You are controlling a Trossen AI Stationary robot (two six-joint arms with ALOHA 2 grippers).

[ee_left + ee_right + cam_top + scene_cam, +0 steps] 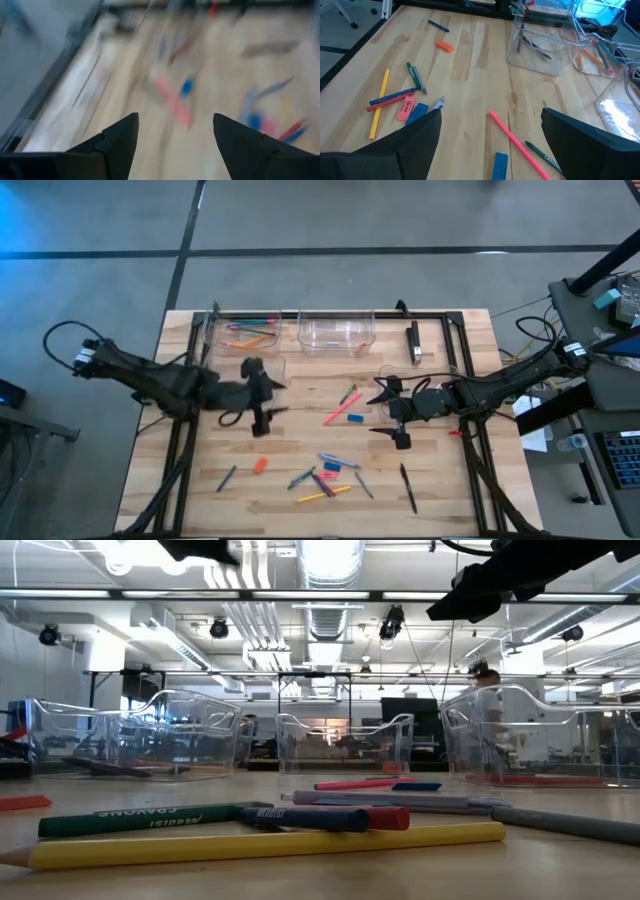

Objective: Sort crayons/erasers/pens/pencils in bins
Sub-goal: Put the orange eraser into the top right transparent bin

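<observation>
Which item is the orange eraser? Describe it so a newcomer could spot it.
Start at the wooden table in the high view and go to its near-left part, away from the clear bins. The orange eraser lies there alone, right of a short dark-blue stick. It is a stubby orange block, far shorter than any stick nearby.

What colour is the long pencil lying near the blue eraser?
Pink. The pencil shows best in the right wrist view.
</observation>
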